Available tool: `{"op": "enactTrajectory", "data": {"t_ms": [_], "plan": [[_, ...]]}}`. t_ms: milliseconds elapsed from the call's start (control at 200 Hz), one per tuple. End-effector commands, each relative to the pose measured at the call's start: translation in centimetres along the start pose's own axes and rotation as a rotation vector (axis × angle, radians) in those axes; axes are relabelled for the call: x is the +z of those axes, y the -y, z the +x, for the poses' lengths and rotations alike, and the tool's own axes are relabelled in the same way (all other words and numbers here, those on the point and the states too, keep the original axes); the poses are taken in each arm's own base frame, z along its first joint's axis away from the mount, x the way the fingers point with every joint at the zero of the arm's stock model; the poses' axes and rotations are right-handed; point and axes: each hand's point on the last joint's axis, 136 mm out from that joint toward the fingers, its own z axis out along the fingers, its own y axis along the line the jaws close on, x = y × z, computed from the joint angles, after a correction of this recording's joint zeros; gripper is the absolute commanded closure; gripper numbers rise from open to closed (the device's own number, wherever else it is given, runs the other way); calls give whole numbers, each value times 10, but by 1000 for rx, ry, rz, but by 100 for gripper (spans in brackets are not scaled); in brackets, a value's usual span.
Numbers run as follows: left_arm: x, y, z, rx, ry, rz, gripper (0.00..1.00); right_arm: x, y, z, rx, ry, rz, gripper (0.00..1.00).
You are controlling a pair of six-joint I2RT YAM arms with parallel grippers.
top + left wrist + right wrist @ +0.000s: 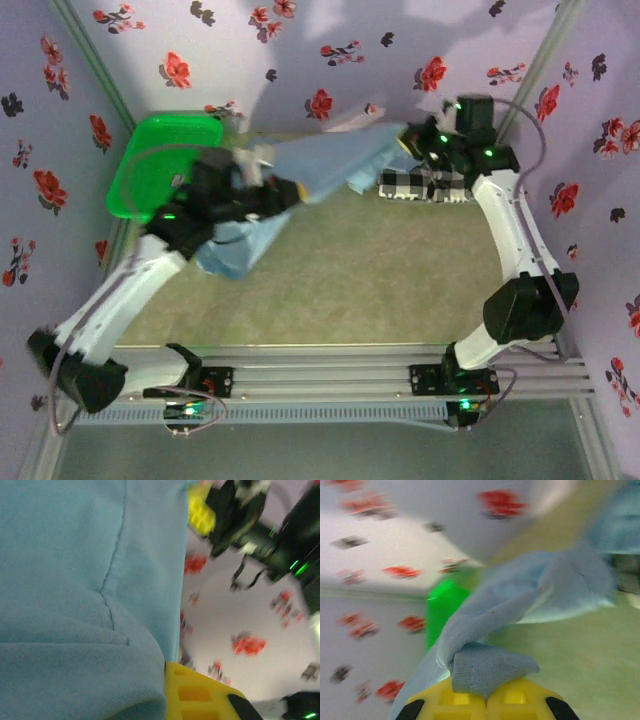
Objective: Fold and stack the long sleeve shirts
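The light blue shirt is stretched in the air between my two grippers above the back of the table. My left gripper holds its left end, and a bunch of the cloth hangs below it. In the left wrist view the blue cloth lies tight against one yellow finger and hides the other. My right gripper is shut on a folded corner of the same shirt, near the back wall. The black-and-white checked shirt lies folded at the back right, under the right arm.
A green plastic basket stands at the back left, close behind the left arm, and shows as a green shape in the right wrist view. The green table mat is bare in the middle and front. Flowered walls close in three sides.
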Motion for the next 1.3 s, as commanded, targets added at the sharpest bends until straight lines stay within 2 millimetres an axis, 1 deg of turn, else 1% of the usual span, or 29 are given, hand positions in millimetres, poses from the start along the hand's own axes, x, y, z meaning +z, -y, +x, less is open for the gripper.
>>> {"op": "enactTrajectory", "data": {"t_ms": [0,15,20,25,45,60,65,75,105,120,145,205,265,320,380,435,475,585,620,710,800,865,890,920,980,1020,1070,1200,1295], "plan": [[61,38,32,-2,-80,160,67,-14,108,-35,13,106,305,94],[69,44,37,11,-101,180,62,-14,116,-37,20,104,318,88],[71,46,39,17,-108,187,61,-13,121,-38,27,100,323,83],[72,48,40,21,-112,194,59,-13,121,-38,27,100,323,83],[81,52,45,32,-137,210,54,-14,129,-40,42,97,331,72],[85,57,45,37,-149,220,49,-13,134,-42,53,96,330,61],[86,58,46,38,-152,222,47,-13,134,-42,53,96,330,61],[88,60,45,39,-156,224,42,-13,137,-43,60,96,328,55],[90,67,39,45,-158,237,25,-13,139,-45,61,103,324,48],[89,70,35,54,-153,240,13,-15,139,-46,59,114,325,45],[85,76,25,74,-138,244,2,-19,138,-47,50,134,331,38],[66,80,-4,126,-90,207,0,-34,134,-43,31,175,341,27],[43,65,-33,162,-44,101,0,-58,135,-31,20,220,384,20],[20,39,-60,162,-6,-7,0,-79,137,-12,21,236,411,17],[1,2,-77,162,-4,-140,0,-97,136,19,19,220,429,16],[-11,-39,-82,205,-26,-309,0,-105,133,54,0,175,437,14],[-15,-73,-81,207,-56,-429,0,-103,129,84,-4,120,413,14],[-12,-148,-65,138,-174,-594,0,-74,113,178,-18,-77,316,17],[-8,-166,-60,129,-195,-625,0,-64,111,208,-52,-130,311,19],[-4,-211,-52,101,-226,-715,1,-34,96,270,-150,-231,295,21],[-3,-251,-65,87,-179,-790,1,5,87,327,-264,-354,342,24],[-2,-273,-74,42,-149,-796,1,33,77,357,-351,-420,382,25],[0,-281,-77,28,-143,-794,1,43,79,367,-377,-444,409,26],[1,-289,-80,21,-135,-799,1,52,76,373,-394,-454,438,27],[6,-303,-87,16,-126,-805,1,68,86,383,-406,-473,532,32],[10,-312,-89,19,-128,-814,2,73,95,385,-429,-465,606,33],[13,-323,-91,21,-128,-840,2,71,110,376,-461,-413,721,33],[19,-353,-92,4,-114,-899,2,68,145,363,-528,-351,902,35],[28,-373,-85,-28,-141,-916,2,64,167,362,-529,-351,958,38]]}}
